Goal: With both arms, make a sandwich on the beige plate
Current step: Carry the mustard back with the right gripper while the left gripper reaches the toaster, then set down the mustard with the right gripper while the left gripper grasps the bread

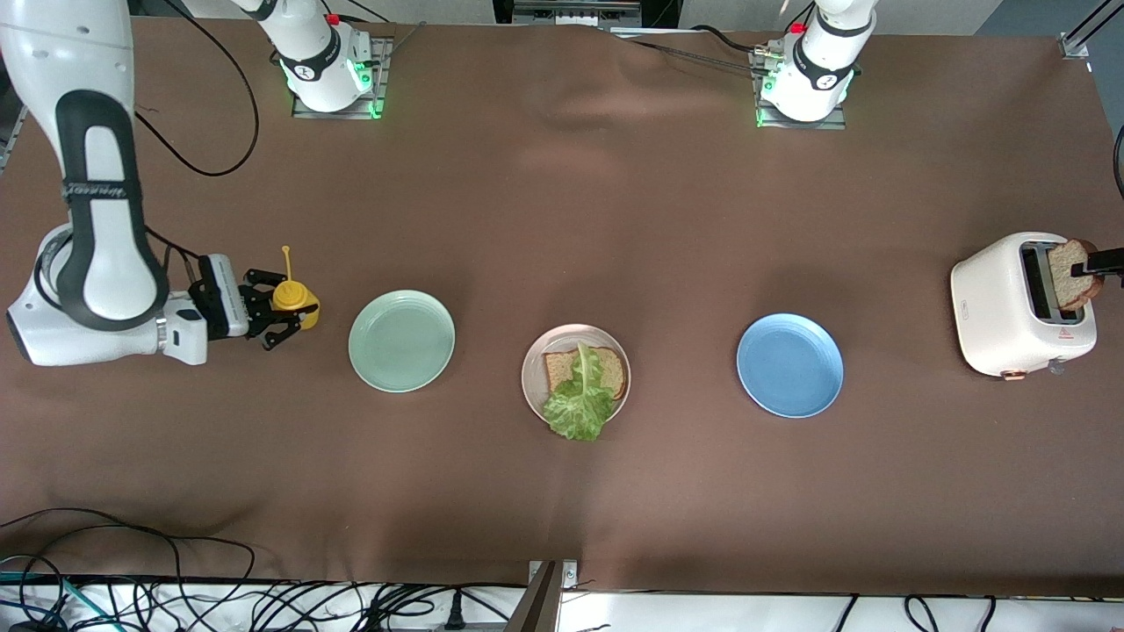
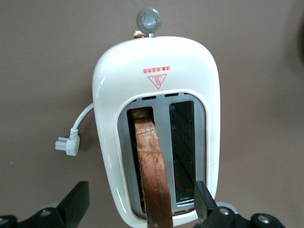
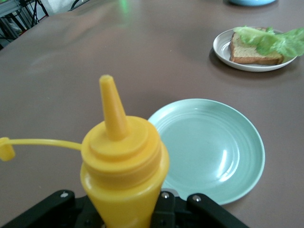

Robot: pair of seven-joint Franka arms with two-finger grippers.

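Beige plate (image 1: 530, 376) at the worktop's middle holds one bread slice (image 1: 562, 370) with lettuce (image 1: 581, 397) on it. White toaster (image 1: 1001, 307) has a second slice (image 2: 153, 166) standing in one slot; the left pincer (image 2: 140, 206) is wide around it. Right pincer (image 1: 272, 312) grips a yellow bottle (image 1: 295, 298) beside the green plate (image 1: 401, 341).

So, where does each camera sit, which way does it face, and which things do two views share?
Front view: high across the table, facing both bases; shows right gripper shut on the mustard bottle, and left gripper at the toaster.
Left wrist view: looks down into the toaster; open gripper fingers flank the bread slice.
Right wrist view: looks past the bottle to the mint plate and beige plate.
Shared: toaster; bottle and plates.
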